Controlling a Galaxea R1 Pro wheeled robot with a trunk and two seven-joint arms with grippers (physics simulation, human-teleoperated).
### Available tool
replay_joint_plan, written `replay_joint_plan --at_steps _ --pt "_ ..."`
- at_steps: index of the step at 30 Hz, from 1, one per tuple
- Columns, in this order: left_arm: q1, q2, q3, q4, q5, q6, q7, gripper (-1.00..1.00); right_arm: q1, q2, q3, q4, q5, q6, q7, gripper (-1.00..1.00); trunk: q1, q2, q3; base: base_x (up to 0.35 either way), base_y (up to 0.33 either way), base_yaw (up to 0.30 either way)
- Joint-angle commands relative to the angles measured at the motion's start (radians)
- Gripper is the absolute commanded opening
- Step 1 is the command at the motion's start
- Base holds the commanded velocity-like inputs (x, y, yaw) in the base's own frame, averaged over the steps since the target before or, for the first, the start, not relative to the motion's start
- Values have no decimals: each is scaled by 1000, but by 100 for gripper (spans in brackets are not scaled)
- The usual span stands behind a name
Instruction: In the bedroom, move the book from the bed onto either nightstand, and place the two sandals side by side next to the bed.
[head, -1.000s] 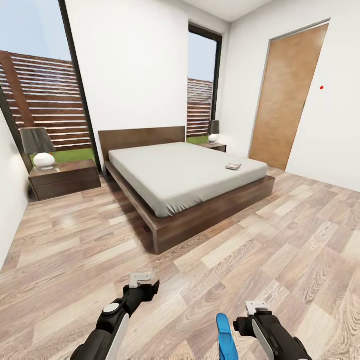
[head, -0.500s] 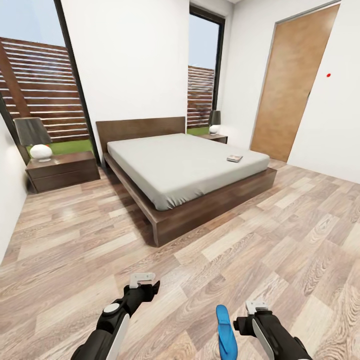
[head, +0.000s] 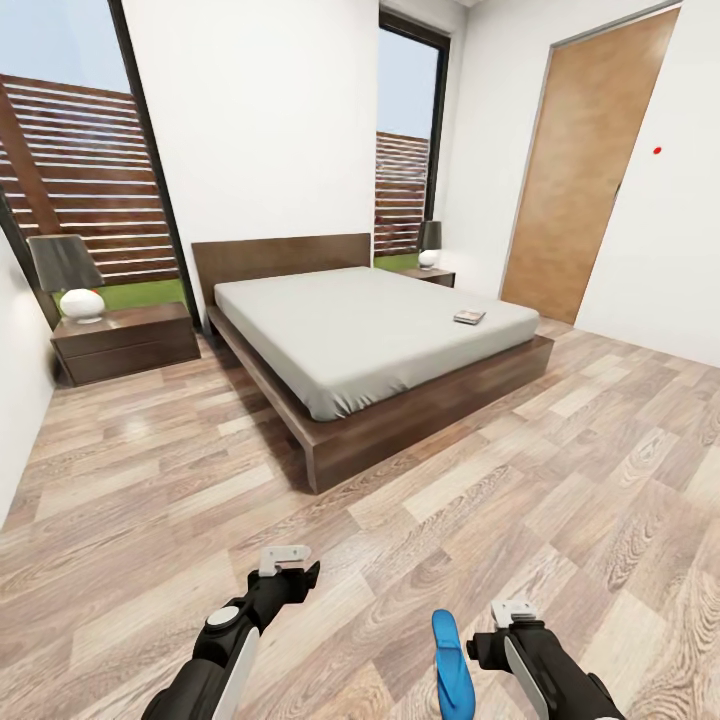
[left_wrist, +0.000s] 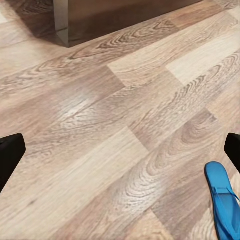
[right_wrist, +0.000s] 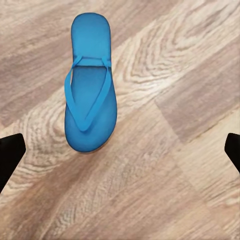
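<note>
Nothing has moved vs. 0.5 s ago; vs. 1.0 s ago the whole head view has shifted, i.e. camera motion, objects unchanged. Left end effector (head: 290, 565) is released, fingers spread wide, nothing between them, hovering above bare wood-plank floor (head: 150, 480) short of the bed's foot corner. Right end effector (head: 512, 612) is likewise released and empty; its wrist cam looks straight down on one blue sandal (right_wrist: 90, 82), lying flat on the floor, straps up. Head view puts that sandal (head: 450, 665) just beside the right end effector, on its inner side, between the two arms. Left wrist cam catches the same sandal's tip (left_wrist: 222, 200) and the bed frame's corner. Bed (head: 370, 335) stands beyond, headboard to the far wall. Book (head: 469, 317) lies on the mattress near the bed's right edge, toward the foot end. Nightstand (head: 125, 343) w/ lamp (head: 70, 280) at bed's left; second nightstand (head: 432, 275) w/ lamp at far right, by the window. Wooden door (head: 585, 180) is closed on the right wall.
</note>
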Motion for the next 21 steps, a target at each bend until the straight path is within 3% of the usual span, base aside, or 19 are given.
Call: replay_joint_plan --at_steps 1,21 --pt "0 0 1 -1 11 6 0 100 0 0 0 -2 0 5 -1 100 0 0 -1 0 0 0" --pt "0 0 1 -1 11 6 0 100 1 2 4 -1 0 5 -1 100 8 -5 -74 0 0 0"
